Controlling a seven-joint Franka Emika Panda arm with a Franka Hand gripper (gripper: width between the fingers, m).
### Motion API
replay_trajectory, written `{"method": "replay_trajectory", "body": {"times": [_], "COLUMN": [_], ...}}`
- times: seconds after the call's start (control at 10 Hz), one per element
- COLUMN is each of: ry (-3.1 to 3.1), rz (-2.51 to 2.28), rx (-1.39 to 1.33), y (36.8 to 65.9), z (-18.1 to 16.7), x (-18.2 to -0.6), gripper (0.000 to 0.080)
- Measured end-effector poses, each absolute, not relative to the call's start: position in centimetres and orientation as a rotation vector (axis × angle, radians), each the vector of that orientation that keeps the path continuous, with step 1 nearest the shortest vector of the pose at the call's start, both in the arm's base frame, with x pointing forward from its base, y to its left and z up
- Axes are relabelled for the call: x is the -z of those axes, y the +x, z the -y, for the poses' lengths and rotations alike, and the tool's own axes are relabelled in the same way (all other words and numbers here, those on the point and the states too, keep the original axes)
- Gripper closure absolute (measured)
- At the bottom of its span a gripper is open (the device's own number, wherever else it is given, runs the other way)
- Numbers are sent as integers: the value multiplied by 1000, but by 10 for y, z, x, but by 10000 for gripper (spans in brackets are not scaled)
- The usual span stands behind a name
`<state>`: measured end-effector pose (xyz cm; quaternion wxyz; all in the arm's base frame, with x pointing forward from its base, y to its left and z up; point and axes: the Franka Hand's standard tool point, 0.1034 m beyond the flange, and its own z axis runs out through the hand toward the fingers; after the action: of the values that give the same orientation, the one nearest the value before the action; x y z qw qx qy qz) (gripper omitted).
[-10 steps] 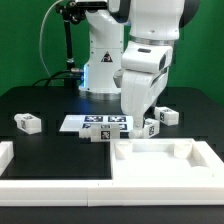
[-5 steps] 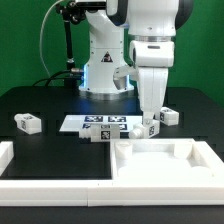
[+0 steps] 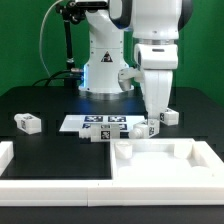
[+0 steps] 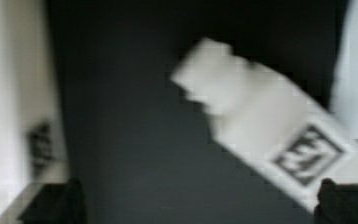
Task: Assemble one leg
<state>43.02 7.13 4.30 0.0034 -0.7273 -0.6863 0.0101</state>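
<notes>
My gripper (image 3: 155, 112) hangs over the table's right side, just above two legs: one (image 3: 149, 127) with its tag facing front and one (image 3: 168, 116) behind it. In the wrist view a white leg (image 4: 256, 110) with a black square tag lies slanted on the dark table. Its tagged end reaches close to one dark fingertip (image 4: 346, 202). The other fingertip (image 4: 48, 205) is far off, so the gripper (image 4: 197, 206) is open and holds nothing. Another leg (image 3: 28, 123) lies at the exterior view's left, and one (image 3: 103, 136) lies in front of the marker board.
The marker board (image 3: 95, 122) lies flat mid-table. A large white tray-like piece with raised rims (image 3: 170, 165) fills the front right. A white rimmed block (image 3: 15, 160) is at the front left. The robot's base (image 3: 100, 70) stands behind.
The arm has swung toward the exterior view's right, and the hand has turned upright over the two right-hand legs. The parts on the table have not moved.
</notes>
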Motion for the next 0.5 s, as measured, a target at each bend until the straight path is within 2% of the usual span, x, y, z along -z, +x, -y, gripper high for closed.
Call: {"method": "replay_trajectory", "body": {"times": [0.2,0.5], "ry": [-2273,-2278], "rz": [2155,2149], "rx": [16,28], "y": [412,410], "z": [-74,-73], "x": [-36,-34], "gripper": [151,151]}}
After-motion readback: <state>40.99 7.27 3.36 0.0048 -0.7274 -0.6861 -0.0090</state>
